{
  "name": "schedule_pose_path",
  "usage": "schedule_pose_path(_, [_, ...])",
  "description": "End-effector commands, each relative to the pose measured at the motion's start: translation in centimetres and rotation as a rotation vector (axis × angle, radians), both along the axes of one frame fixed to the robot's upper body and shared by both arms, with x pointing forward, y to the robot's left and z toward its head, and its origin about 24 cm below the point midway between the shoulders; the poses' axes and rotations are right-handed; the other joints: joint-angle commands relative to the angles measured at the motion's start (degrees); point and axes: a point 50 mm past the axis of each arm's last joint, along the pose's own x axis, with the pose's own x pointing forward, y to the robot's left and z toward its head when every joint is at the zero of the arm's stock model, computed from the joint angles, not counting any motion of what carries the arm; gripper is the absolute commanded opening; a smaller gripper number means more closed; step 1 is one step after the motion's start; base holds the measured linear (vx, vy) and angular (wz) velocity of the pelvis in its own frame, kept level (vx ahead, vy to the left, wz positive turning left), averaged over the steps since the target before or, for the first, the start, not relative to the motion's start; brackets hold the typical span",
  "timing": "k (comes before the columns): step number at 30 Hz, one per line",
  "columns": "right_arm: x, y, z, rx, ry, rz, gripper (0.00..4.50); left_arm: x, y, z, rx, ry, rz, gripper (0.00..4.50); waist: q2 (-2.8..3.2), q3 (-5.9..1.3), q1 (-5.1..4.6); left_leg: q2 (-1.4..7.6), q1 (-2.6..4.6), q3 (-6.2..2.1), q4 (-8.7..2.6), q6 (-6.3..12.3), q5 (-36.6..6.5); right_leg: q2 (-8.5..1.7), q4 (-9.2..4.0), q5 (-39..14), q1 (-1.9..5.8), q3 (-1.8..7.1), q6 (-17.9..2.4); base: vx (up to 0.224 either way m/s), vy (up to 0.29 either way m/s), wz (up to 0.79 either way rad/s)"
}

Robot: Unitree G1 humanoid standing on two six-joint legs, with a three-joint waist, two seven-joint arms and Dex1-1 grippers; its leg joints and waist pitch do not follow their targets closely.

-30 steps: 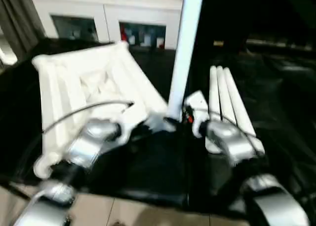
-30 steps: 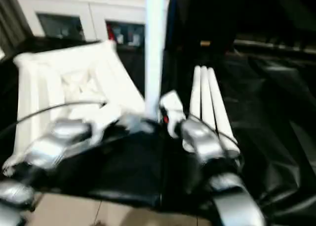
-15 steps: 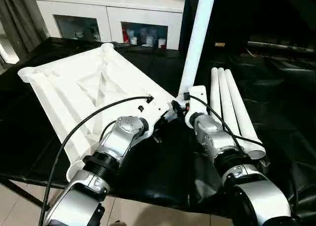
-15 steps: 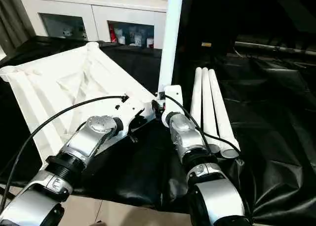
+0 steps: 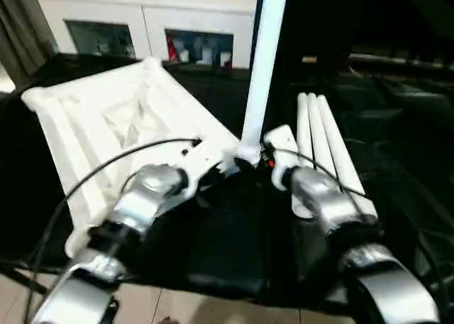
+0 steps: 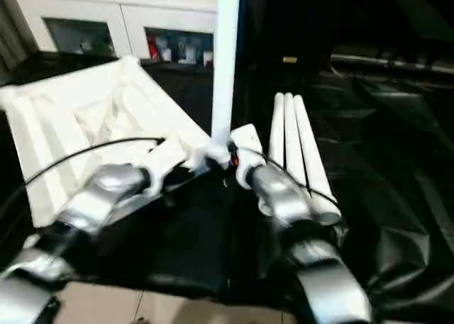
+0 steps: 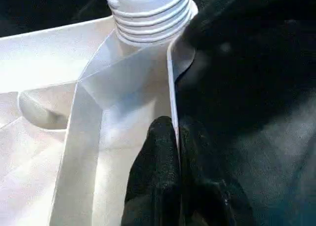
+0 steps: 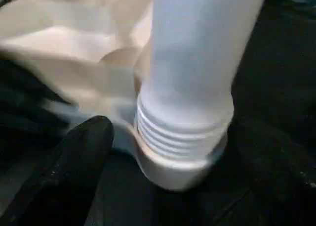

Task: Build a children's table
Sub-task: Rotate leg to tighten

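Note:
The white tabletop (image 5: 106,118) lies ribbed side up on the black-covered table. One white leg (image 5: 262,69) stands upright in its near right corner socket, threads still showing above the socket (image 7: 148,18). My left gripper (image 7: 177,129) is shut on the thin rim wall of the tabletop just beside that socket. On either side of the leg's threaded base (image 8: 182,132) are the fingers of my right gripper (image 8: 182,152), open and a little apart from it. Three more legs (image 5: 319,140) lie side by side to the right of the tabletop.
A white glass-door cabinet (image 5: 142,26) stands behind the table. Black cloth (image 5: 234,239) covers the table down to its front edge, with tiled floor (image 5: 213,310) below. My silver forearms (image 5: 142,196) reach in from the bottom.
The whole picture has shifted with the camera. Both arms and the upright leg stay at the same corner of the tabletop.

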Motion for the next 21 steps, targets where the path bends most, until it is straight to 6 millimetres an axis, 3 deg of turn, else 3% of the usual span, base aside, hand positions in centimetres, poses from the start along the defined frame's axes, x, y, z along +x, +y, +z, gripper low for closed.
schedule_pose_path(1, [-0.6,-0.2,0.7,-0.011,-0.007,0.120,4.15,-1.3,-0.1,-0.7,0.022,0.059,-0.128,0.00,0.35,-3.93,0.37,1.56,-0.13,-0.35,-3.41,4.51,-4.89,-4.19,-3.16,1.53,3.83,3.38,-13.08,0.000,0.000,0.00])
schedule_pose_path(4, [-1.0,-0.5,0.8,-0.030,0.005,0.170,4.15,-1.7,0.0,-0.6,0.023,0.077,-0.172,0.00,0.41,-3.74,0.45,1.64,0.03,-0.17,-3.52,4.41,-6.37,-4.21,-3.42,-0.78,3.67,3.41,-13.56,0.000,0.000,0.00])
schedule_pose_path(8, [-1.0,-0.4,1.2,-0.021,-0.008,0.182,4.15,-2.1,-0.1,-0.3,0.008,0.081,-0.204,0.00,0.39,-3.48,0.89,1.81,0.53,-0.16,-3.87,2.40,-9.72,-4.33,-4.01,-6.34,3.38,3.56,-12.72,0.000,0.000,0.00])
schedule_pose_path(15, [-1.6,-0.2,1.0,-0.015,0.021,0.228,4.15,-2.4,0.2,-0.3,0.008,0.090,-0.217,0.00,0.25,-3.74,1.09,1.69,0.20,-0.29,-3.78,2.36,-7.21,-4.35,-3.55,-3.52,3.72,3.56,-12.06,0.000,0.000,0.00])
schedule_pose_path(21, [-1.6,-0.3,0.8,-0.035,0.026,0.220,3.45,-2.5,0.2,-0.3,0.008,0.093,-0.216,0.00,0.20,-3.65,1.04,1.65,0.23,-0.23,-3.75,2.42,-7.23,-4.32,-3.68,-4.62,3.64,3.51,-12.07,0.000,0.000,0.00])
